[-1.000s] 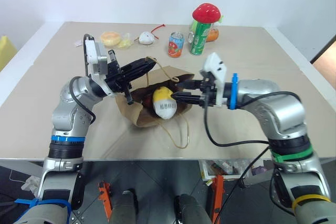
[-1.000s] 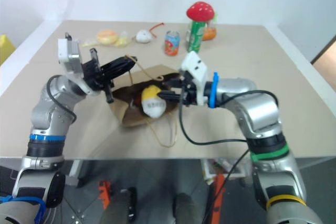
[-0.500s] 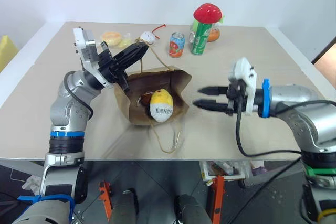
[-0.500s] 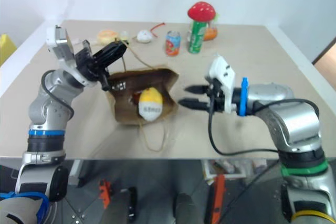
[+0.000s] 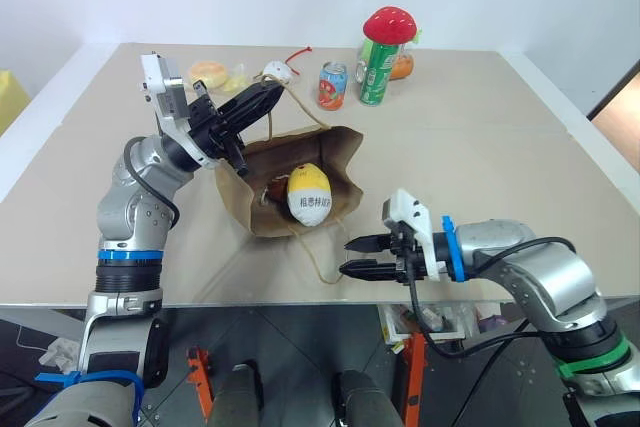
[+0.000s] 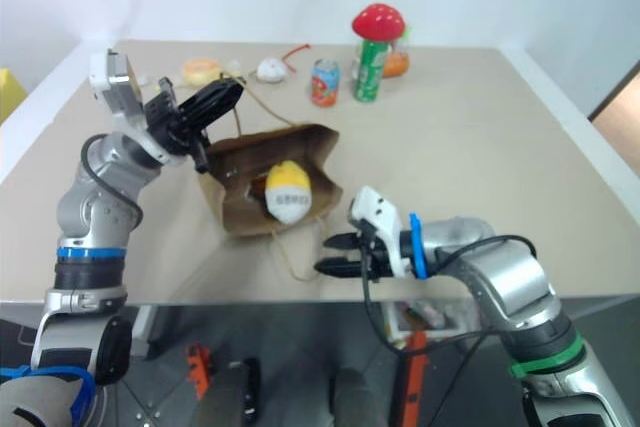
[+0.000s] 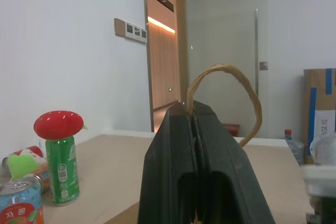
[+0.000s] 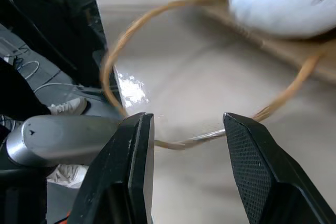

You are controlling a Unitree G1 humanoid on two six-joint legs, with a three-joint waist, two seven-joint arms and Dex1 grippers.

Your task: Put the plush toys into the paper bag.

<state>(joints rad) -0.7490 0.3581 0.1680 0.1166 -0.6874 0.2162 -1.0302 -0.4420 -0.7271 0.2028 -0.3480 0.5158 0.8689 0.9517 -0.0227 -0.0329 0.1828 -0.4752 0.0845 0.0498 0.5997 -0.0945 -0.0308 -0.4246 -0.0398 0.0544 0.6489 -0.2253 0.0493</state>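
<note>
Two end effectors: left (image 5: 262, 102) clamps bag handle (image 7: 247, 90); right (image 5: 357, 256) apart (empty).

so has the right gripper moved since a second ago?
Yes. The right gripper has pulled out of the brown paper bag's mouth, down toward the table's near edge, beside the bag's loose cord handle, jaws open.

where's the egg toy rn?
In the head views, the white egg toy sits in the mouth of the paper bag mid-table, between the left pincer and the right pincer.
</note>
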